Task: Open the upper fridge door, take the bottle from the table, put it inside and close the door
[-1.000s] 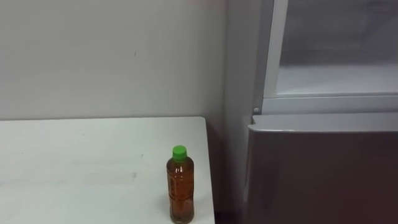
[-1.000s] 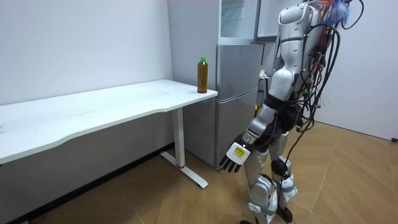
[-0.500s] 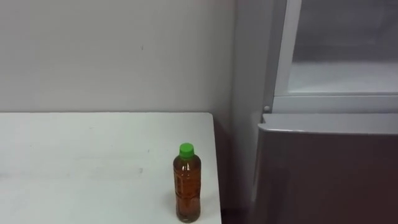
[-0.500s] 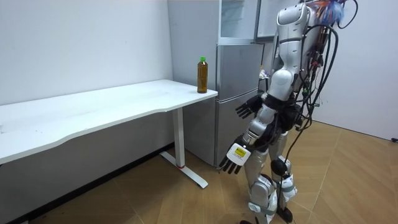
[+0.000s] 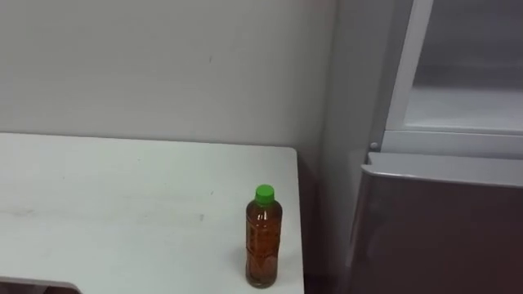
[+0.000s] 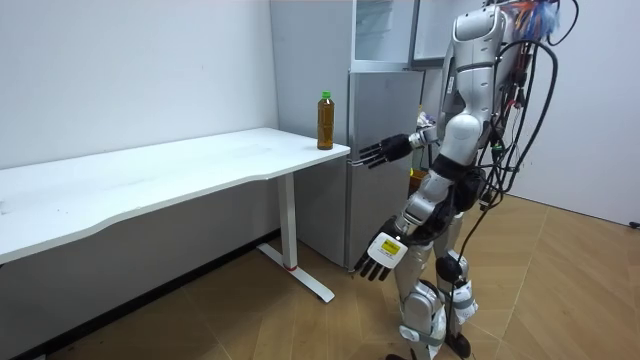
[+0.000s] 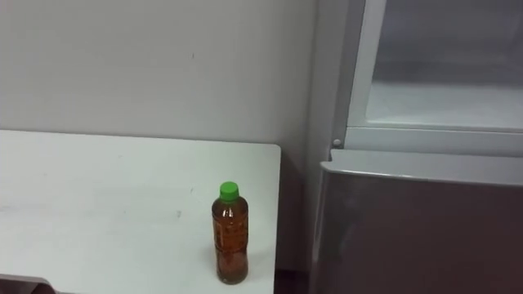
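Left hand (image 6: 378, 255) hanging low, fingers slack, empty | right hand (image 6: 385, 151) raised, fingers straight and spread, empty, nearer | bottle (image 5: 264, 238) upright on bench (image 5: 122, 204) corner, ahead of and slightly above those fingers, untouched | upper fridge (image 5: 466, 98) open beyond

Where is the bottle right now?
In the eye views, the bottle stands upright on the white table, near its right front corner, left of the fridge.

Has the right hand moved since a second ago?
Yes. In the room view the right hand has risen toward the bottle, now about level with the table top.
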